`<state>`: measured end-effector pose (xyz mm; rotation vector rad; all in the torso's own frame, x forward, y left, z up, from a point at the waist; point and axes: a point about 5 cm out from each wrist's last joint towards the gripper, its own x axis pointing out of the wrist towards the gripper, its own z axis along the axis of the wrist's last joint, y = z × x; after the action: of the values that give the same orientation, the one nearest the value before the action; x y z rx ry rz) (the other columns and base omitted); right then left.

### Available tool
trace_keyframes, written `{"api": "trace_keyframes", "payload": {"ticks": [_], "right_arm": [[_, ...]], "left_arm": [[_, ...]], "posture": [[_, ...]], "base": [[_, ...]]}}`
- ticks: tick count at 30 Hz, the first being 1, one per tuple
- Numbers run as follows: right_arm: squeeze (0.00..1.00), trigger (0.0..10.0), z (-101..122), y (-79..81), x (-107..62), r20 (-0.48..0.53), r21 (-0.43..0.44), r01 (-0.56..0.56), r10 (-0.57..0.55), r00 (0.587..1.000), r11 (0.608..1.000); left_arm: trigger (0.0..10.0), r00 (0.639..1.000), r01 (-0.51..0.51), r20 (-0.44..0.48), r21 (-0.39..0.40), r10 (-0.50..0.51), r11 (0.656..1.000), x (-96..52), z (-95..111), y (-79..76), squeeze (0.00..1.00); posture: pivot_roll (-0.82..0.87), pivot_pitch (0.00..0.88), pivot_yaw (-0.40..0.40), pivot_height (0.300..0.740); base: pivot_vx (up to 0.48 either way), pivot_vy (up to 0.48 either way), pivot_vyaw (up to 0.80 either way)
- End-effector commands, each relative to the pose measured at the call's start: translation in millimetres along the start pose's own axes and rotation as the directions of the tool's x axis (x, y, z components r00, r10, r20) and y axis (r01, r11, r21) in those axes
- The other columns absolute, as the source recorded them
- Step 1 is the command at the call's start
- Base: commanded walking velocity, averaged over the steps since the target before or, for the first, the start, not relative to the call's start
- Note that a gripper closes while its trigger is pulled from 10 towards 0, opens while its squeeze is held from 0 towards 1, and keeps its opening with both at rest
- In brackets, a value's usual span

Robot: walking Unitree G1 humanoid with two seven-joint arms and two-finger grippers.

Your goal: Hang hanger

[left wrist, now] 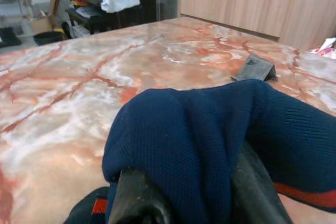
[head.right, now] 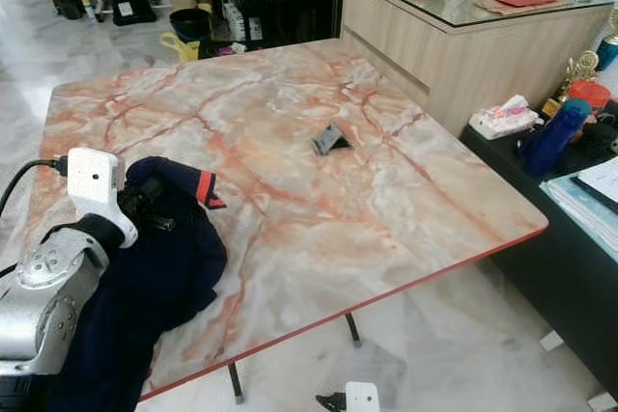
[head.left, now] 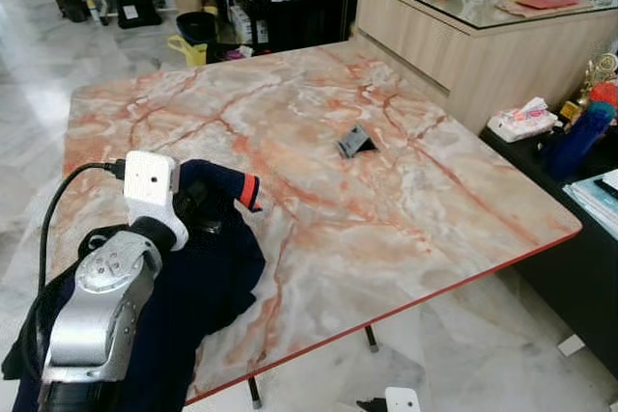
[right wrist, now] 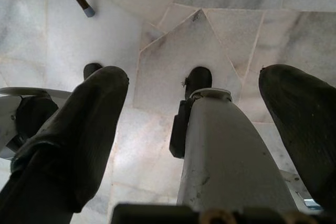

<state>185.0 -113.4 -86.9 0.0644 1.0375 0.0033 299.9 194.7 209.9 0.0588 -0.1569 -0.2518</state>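
Hanger itself we cannot make out anywhere; what we have is a navy garment (head.left: 208, 267) with an orange-banded cuff, bunched at the near left corner of the marble counter (head.left: 386, 200) and spilling over its edge, and any hanger may be buried in those folds. Our left tool (left wrist: 189, 192) is pinching the knit: in the left wrist view the fabric is humped between the two black fingers (left wrist: 139, 200), so we judge the grip is on cloth and cannot tell whether it reaches anything stiff inside. Our right tool (right wrist: 210, 129) hangs idle below the counter with its fingers spread, pointing at the floor tiles (right wrist: 210, 35). A small dark object (head.left: 354, 142) lies near the middle of the counter, well apart from the garment; we cannot identify it. To do this step well, we should lift the garment slowly and straight up from the counter, watching whether a hook or shoulder bar comes free of the folds. A grip on knit alone may slip or stretch, so we would bring the right tool up to support the hanging part before carrying it. No rail or hook to hang it on is visible beyond the counter.
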Motion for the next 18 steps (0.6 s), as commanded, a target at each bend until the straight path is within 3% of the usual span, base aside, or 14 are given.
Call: {"api": "trace_keyframes", "payload": {"ticks": [1, 9, 18], "right_arm": [[0.00, 10.0, -4.7, 1.4, -0.4, -0.016, -0.002, -0.002, 0.002, 1.000, 1.000], [0.00, 10.0, -4.9, 1.0, -0.4, -0.017, 0.000, 0.000, 0.000, 1.000, 1.000], [0.00, 10.0, -5.1, 0.7, -0.5, -0.016, 0.002, 0.001, -0.001, 1.000, 1.000]], "left_arm": [[10.0, 1.000, -0.014, 0.002, 0.018, 0.014, 1.000, -6.4, 6.7, 3.5, 1.00], [10.0, 0.998, -0.040, -0.048, 0.044, 0.043, 0.998, -22.5, 4.7, 7.9, 1.00], [10.0, 0.995, -0.005, -0.093, 0.170, 0.021, 0.985, -34.7, 12.5, 10.9, 1.00]], "posture": [[0.09, 0.139, 0.000, 0.740], [0.09, 0.146, 0.002, 0.740], [0.10, 0.149, 0.001, 0.740]], "base": [[0.000, 0.000, 0.00], [0.000, 0.000, 0.00], [0.000, 0.000, 0.00]]}}
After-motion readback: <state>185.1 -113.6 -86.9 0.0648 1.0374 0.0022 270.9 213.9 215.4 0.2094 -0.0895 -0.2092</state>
